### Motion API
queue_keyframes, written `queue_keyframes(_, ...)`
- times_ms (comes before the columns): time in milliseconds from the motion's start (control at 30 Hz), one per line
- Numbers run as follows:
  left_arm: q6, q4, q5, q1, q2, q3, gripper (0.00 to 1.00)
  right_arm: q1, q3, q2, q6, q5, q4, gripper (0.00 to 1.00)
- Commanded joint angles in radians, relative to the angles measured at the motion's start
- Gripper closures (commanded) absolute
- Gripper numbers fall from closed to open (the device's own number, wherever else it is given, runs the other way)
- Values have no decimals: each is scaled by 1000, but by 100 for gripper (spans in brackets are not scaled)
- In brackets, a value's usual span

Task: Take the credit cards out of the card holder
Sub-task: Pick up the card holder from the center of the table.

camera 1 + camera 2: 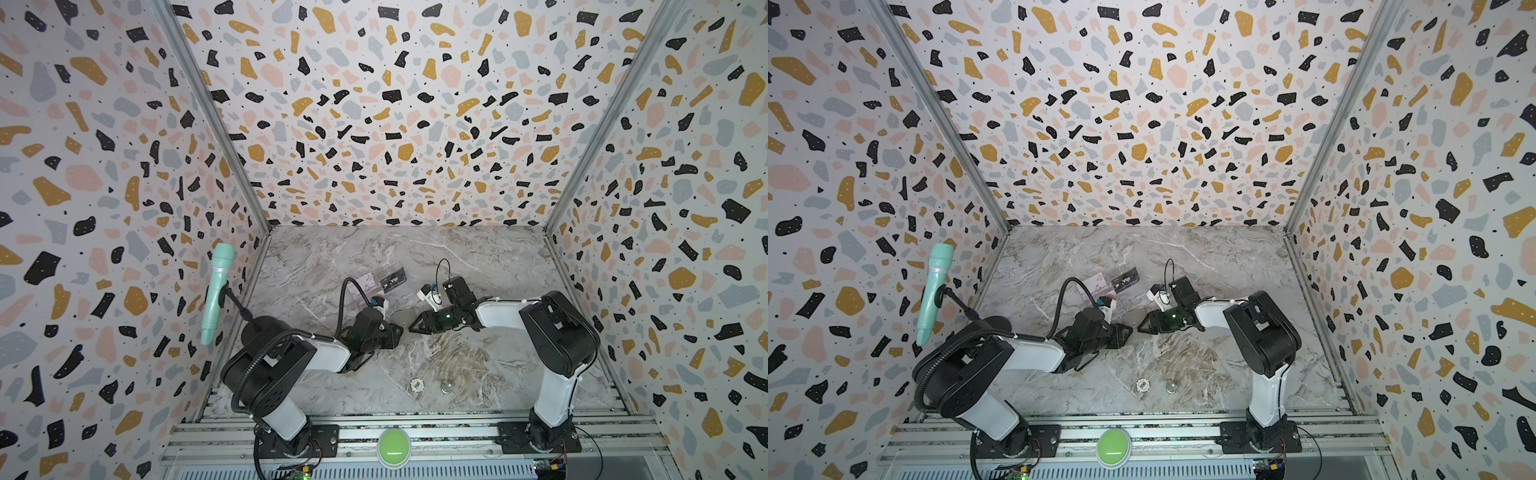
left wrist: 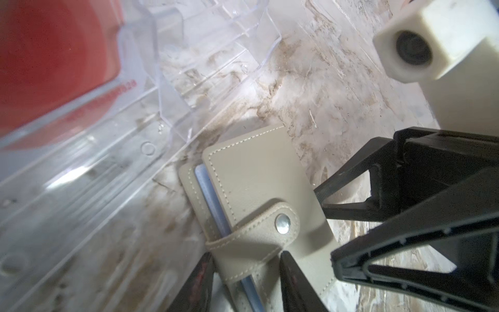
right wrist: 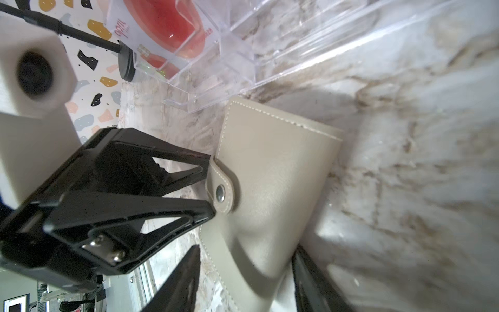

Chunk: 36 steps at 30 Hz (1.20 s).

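The taupe card holder (image 2: 256, 186) (image 3: 275, 167) lies closed on the marble between both arms, barely seen in both top views (image 1: 405, 321) (image 1: 1133, 322). Its snap strap (image 2: 282, 224) is fastened, and a blue-grey inner edge shows at the side. My left gripper (image 2: 247, 272) (image 3: 210, 186) pinches the strap across its width. My right gripper (image 3: 247, 278) (image 2: 325, 227) is part open around the opposite end, which bows upward. A white credit card with a red circle (image 2: 54, 54) (image 3: 167, 24) stands in the clear tray (image 2: 172, 81). The black VIP card (image 1: 392, 280) and a white-pinkish card (image 1: 365, 283) are there too.
A poker chip (image 1: 416, 385) and a small round metal piece (image 1: 446, 389) lie near the table's front. A green button (image 1: 393, 446) sits on the front rail. A mint microphone (image 1: 216, 291) stands at the left wall. Patterned walls enclose three sides.
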Motion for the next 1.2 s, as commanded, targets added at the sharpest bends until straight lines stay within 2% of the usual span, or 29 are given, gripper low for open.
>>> queue_keyframes(0, 7, 44, 33, -8, 34, 6, 62, 6, -10, -6, 36, -95, 77, 45)
queue_keyframes(400, 10, 57, 44, -8, 39, -2, 64, -42, -95, -52, 211, -287, 355, 50)
queue_keyframes(533, 5, 72, 58, -7, 48, -1, 65, -42, -94, -38, 207, -256, 347, 52)
queue_keyframes(767, 8, 83, 77, -9, 50, -3, 65, -34, -88, -24, 192, -119, 315, 57)
queue_keyframes(1167, 8, 71, 57, -8, 34, -3, 62, -20, -84, -38, 183, -53, 303, 71)
